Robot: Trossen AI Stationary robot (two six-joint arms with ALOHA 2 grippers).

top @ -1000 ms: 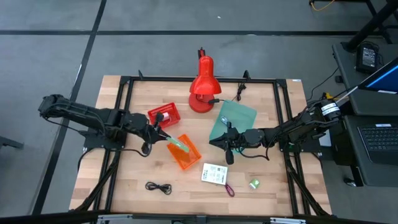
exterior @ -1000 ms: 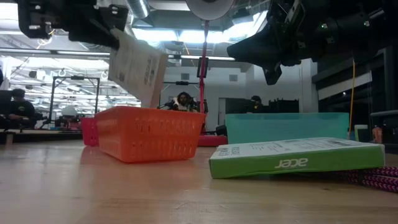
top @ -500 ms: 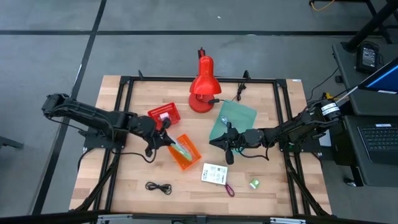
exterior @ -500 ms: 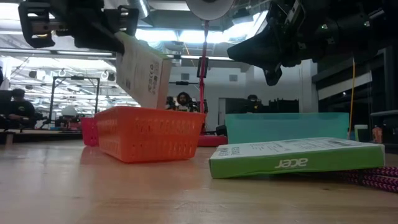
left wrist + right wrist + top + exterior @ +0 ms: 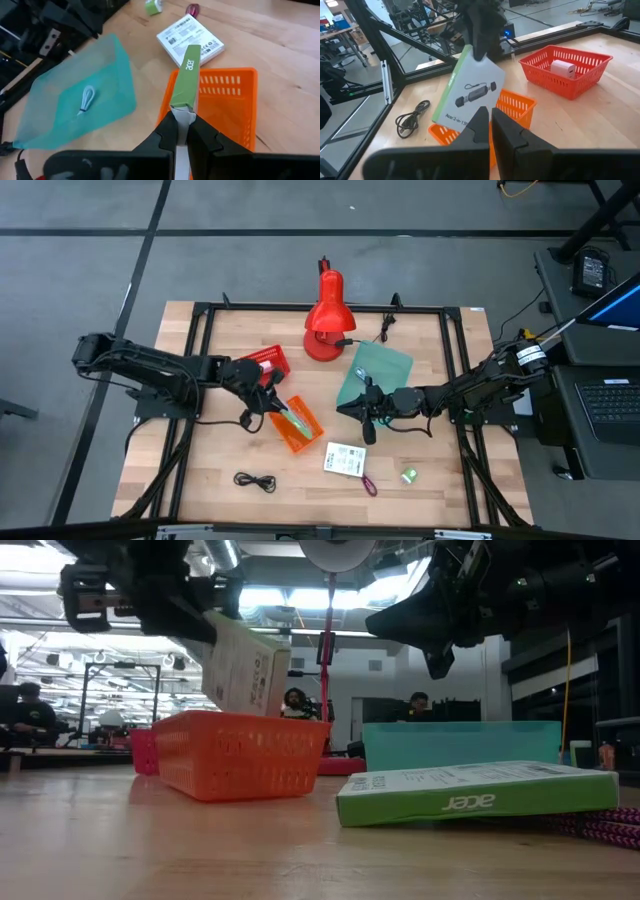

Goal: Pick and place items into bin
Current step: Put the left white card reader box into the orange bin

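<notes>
My left gripper is shut on a flat white card box with a green edge, holding it over the orange bin. In the low view the box slants, and its lower end sits behind the bin's rim. A second printed box lies flat on the table near a purple strap, a small green piece and a black coiled cable. My right gripper hovers shut beside the teal tray, touching nothing. My left gripper pinches the box by one short end between its two fingers, coming from the table's left and slanting down. The box runs on past the fingertips, green edge showing. It is lifted and tilted, free end dipping into the orange bin.
A red basket holding a white block stands just beyond the orange bin. The big red desk lamp stands at the far middle. The teal tray holds a small white cable. A black frame runs around the table's edges. People sit in the room behind.
My left gripper has carried the box toward the table's right and a little toward the near edge, still over the orange bin. The box has sunk slightly, its lower end now behind the bin's rim. My right arm has kept still.
</notes>
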